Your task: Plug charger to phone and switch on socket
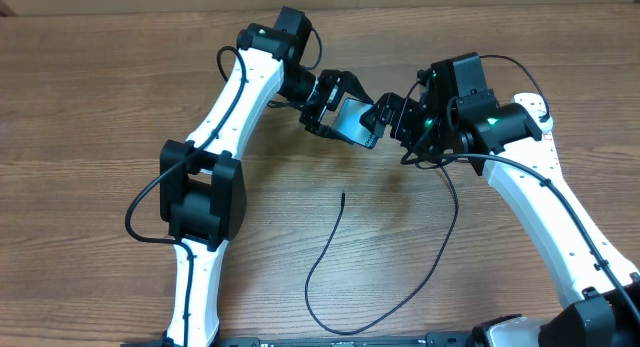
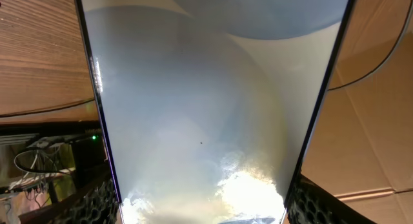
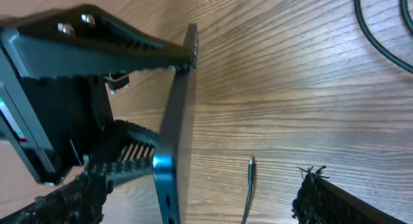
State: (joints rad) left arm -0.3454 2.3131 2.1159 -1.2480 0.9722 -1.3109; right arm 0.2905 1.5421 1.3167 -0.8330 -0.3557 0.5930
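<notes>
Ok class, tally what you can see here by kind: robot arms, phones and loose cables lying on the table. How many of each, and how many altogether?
robot arms: 2 (left arm, right arm)
phone: 1
charger cable: 1
total: 4

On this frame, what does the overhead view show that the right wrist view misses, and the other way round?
Overhead only: most of both arms, and the charger looping long across the table. Right wrist only: the phone edge-on, close up. Both: the left hand gripping the phone, and the charger's tip lying free on the wood.
</notes>
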